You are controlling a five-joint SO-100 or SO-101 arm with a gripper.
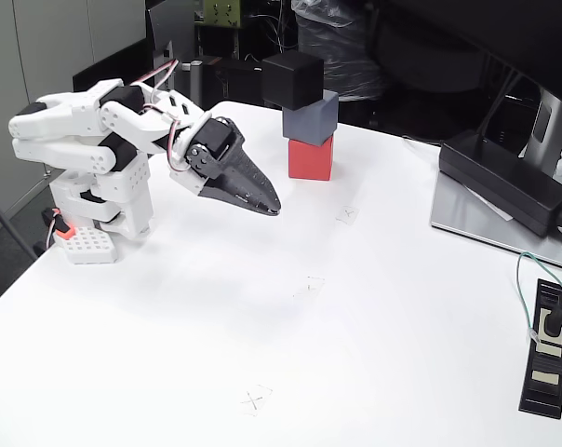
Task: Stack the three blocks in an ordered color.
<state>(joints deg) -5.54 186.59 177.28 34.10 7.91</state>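
Observation:
The three blocks stand in one tower at the back of the white table [262,345] in the fixed view. The red block [311,158] is at the bottom. On it rests the blue-grey block [311,117], turned a little, and the black block [292,79] sits on top, shifted to the left. My gripper [268,207] hangs left of and in front of the tower, apart from it. Its dark fingers meet at the tip with nothing between them. The white arm is folded back toward its base [100,228].
A flat black power adapter box [504,182] lies on a grey monitor foot at the right. A black power strip [546,345] with a green cable sits near the right edge. Faint X marks [347,215] dot the table. Dark clutter stands behind the far edge.

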